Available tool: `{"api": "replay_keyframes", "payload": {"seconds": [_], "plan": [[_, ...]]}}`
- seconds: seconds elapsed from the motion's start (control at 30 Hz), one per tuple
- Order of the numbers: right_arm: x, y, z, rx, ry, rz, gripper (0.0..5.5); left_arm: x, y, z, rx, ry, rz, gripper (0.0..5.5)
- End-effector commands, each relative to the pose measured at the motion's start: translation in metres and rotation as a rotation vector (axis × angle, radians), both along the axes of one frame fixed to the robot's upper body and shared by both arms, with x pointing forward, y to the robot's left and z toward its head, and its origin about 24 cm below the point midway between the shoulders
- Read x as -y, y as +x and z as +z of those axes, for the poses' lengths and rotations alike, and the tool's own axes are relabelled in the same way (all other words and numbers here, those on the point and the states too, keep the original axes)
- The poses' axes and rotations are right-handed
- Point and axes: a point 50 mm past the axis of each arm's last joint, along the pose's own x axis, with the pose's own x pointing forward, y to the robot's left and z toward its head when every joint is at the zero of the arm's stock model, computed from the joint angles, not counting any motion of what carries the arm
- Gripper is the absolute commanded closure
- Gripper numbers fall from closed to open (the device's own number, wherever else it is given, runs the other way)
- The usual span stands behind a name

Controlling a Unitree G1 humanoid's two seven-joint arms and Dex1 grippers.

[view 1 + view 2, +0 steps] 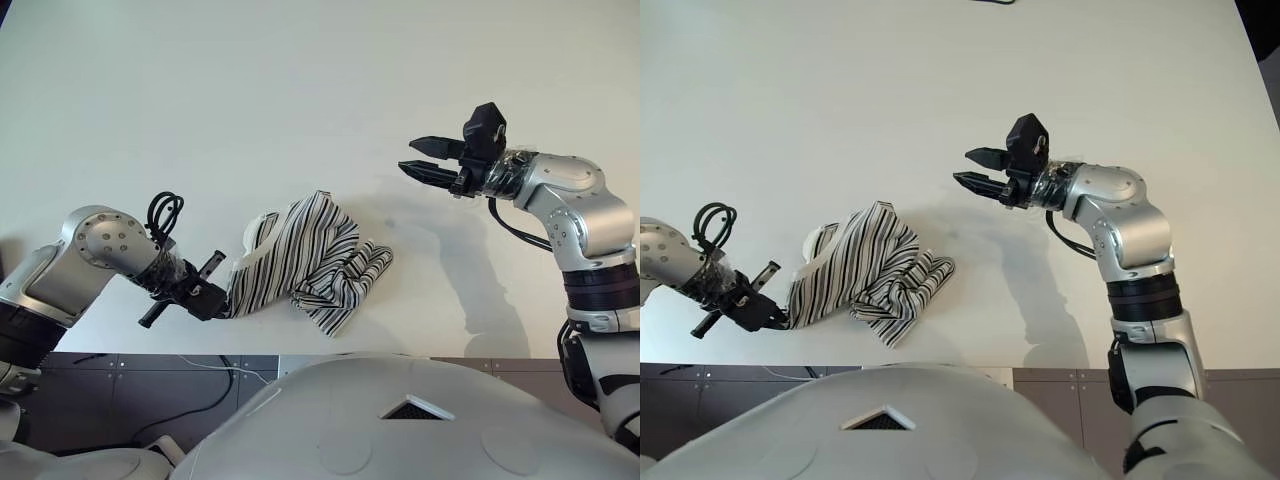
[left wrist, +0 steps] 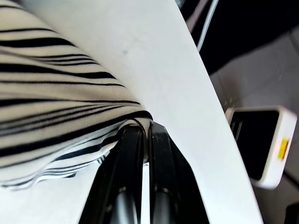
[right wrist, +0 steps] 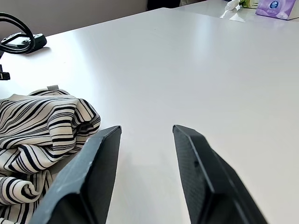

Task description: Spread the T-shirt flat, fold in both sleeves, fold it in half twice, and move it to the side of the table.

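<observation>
Pinching an edge of the striped T-shirt (image 1: 310, 258), the left gripper (image 1: 218, 298) sat clamped tight on the cloth near the front edge of the white table (image 1: 300, 80). The shirt lay crumpled in a heap beside it. The right gripper (image 1: 428, 160) hung above the tabletop, apart from the shirt, fingers partly open and holding nothing.
</observation>
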Motion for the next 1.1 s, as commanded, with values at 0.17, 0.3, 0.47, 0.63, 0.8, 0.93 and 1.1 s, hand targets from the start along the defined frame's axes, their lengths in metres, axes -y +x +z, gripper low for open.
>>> {"api": "replay_keyframes", "payload": {"seconds": [0.17,0.3,0.47,0.63,0.8,0.93,1.1], "plan": [[0.052,0.016,0.011,-0.009,0.132,-0.315,3.46,0.089,0.14,0.062,0.05,-0.547,0.792,5.37],[0.06,0.026,0.008,-0.002,0.17,-0.444,3.46,0.153,0.173,0.124,0.161,-0.722,0.733,5.37],[0.071,0.031,0.007,0.003,0.231,-0.568,3.46,0.166,0.09,0.174,0.154,-0.779,0.079,5.37],[0.094,0.01,-0.003,-0.013,0.214,-0.652,3.46,-0.01,0.027,0.035,0.161,0.224,-0.293,5.37],[0.068,-0.007,-0.004,-0.001,0.079,-0.4,3.46,-0.023,0.04,-0.002,0.322,0.308,-0.313,5.37],[0.047,0.002,0.016,0.038,0.041,-0.213,3.46,-0.035,0.033,-0.017,0.358,0.333,-0.407,5.37],[0.009,0.012,0.005,-0.075,-0.039,0.116,3.46,-0.028,0.049,-0.028,0.487,0.313,-0.468,5.37]]}}
